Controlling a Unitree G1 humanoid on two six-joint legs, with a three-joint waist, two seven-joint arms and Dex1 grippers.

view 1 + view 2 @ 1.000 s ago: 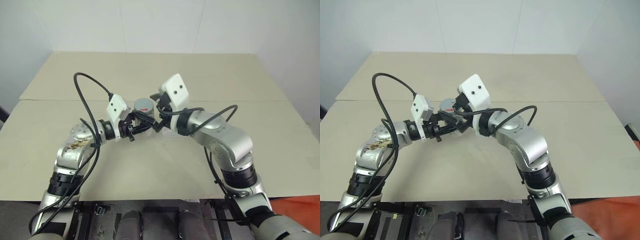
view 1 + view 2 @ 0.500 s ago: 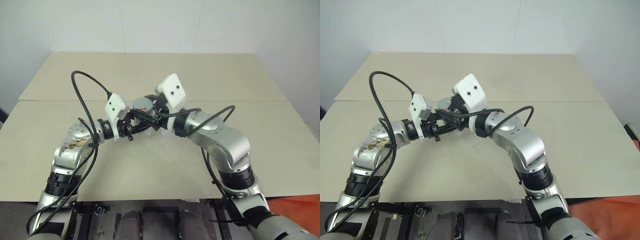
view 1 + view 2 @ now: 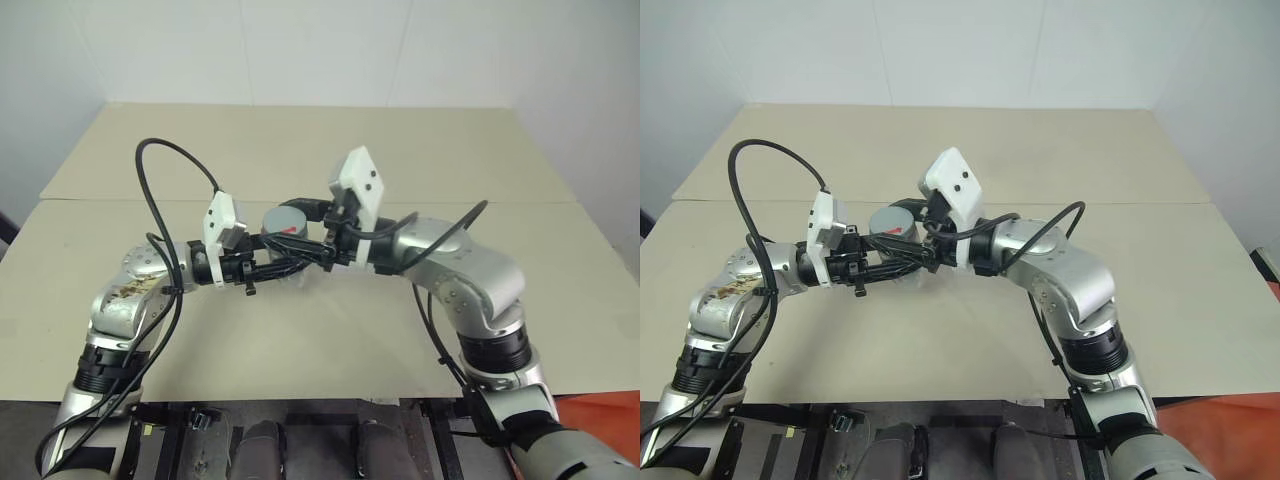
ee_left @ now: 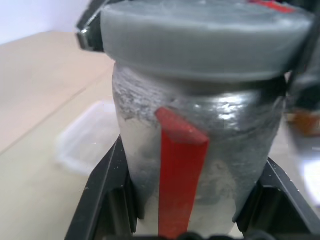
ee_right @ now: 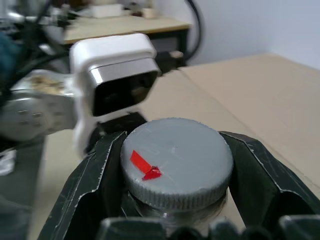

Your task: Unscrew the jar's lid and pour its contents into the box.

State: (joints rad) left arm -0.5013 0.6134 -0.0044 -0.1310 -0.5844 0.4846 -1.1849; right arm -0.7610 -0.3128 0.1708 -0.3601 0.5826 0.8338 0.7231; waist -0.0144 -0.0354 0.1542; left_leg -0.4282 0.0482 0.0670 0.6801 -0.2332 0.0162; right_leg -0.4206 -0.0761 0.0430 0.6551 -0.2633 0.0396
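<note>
Left pincer (image 4: 182, 220) clamps the jar (image 4: 200, 150) upright; right pincer (image 5: 175, 200), from 3 o'clock, grips the lid (image 5: 176, 162). Box (image 4: 90, 137) on worktop (image 3: 300, 150) beneath.

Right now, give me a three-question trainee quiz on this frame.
1. True or false: the lid is off the jar.
2. The right gripper is shut on: A) the lid B) the box C) nothing.
3. What does the left gripper hold?

Key: 1 false, the lid sits on the jar. 2 A. 3 The jar's body, below the lid; the box lies on the table to the right of it.
</note>
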